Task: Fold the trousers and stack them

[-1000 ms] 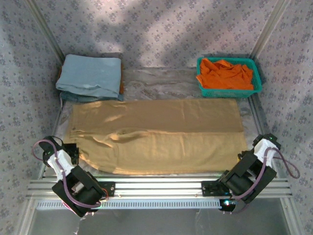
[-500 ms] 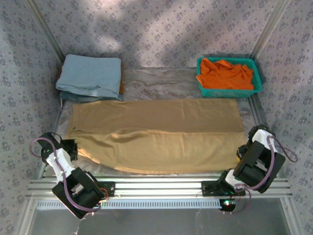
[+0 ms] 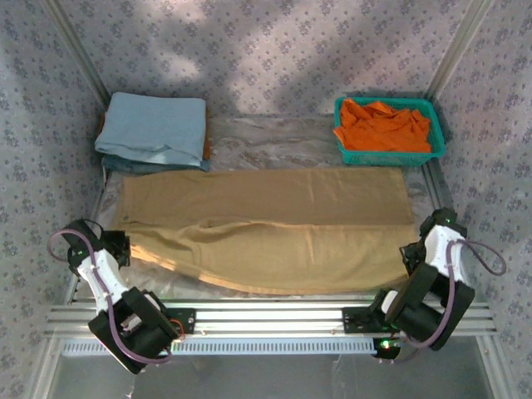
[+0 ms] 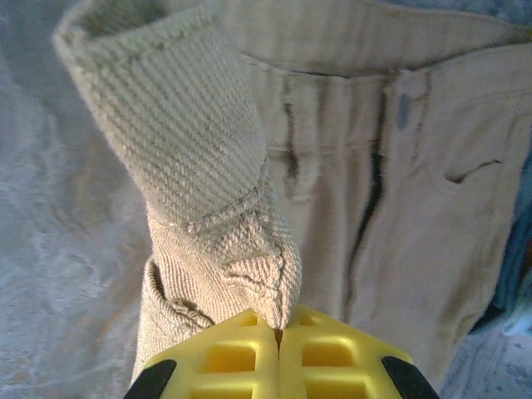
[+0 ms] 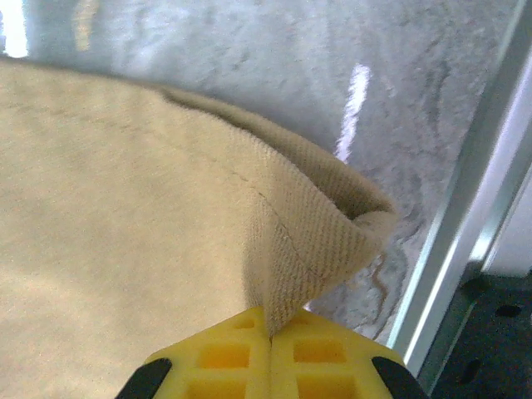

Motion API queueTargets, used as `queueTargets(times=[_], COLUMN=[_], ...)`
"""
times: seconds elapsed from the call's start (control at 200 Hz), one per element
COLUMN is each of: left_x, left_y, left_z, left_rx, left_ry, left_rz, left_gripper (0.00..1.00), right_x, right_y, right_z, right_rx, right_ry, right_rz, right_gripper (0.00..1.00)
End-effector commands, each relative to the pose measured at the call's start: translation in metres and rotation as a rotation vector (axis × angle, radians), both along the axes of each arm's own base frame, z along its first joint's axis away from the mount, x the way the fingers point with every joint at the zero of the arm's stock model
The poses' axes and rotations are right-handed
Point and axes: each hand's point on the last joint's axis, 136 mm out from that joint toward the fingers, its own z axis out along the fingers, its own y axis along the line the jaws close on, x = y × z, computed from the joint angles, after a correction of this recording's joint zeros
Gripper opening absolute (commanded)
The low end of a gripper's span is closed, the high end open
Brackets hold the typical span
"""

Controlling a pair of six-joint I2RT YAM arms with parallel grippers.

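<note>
Both pinch trousers edge: L end effector, R end effector.

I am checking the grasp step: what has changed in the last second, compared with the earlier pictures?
The right gripper has closed on the hem corner of the trousers. The waistband corner has risen a little, so the near edge now curves. The left gripper stays shut on the waistband. The blue folded cloth and the orange garment have not moved.
</note>
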Motion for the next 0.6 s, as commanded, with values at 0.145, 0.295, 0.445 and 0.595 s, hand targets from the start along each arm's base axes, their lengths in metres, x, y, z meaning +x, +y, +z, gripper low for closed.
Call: queueTargets(times=[0.145, 0.295, 0.445, 0.595], left_x=[0.032, 0.067, 0.12, 0.172], left_y=[0.007, 0.019, 0.013, 0.007], left_z=[0.064, 0.11, 0.147, 0.165], left_rx=[0.051, 0.116, 0.185, 0.208], left_ry=[-0.139, -0.23, -0.259, -0.269], left_rz=[-0.022, -0.032, -0.13, -0.209], left_gripper=[0.0, 0.0, 0.0, 0.0], right_x=[0.042, 0.083, 0.14, 0.194], right_y=[0.004, -0.014, -0.019, -0.024], right_z=[0.063, 0.101, 0.119, 0.132], right_rx=[-0.027, -0.087, -0.077, -0.09], right_ry=[-0.23, -0.349, -0.445, -0.48], right_rz=[0.079, 0.098, 0.149, 0.206], right_gripper=[0.0, 0.0, 0.0, 0.0])
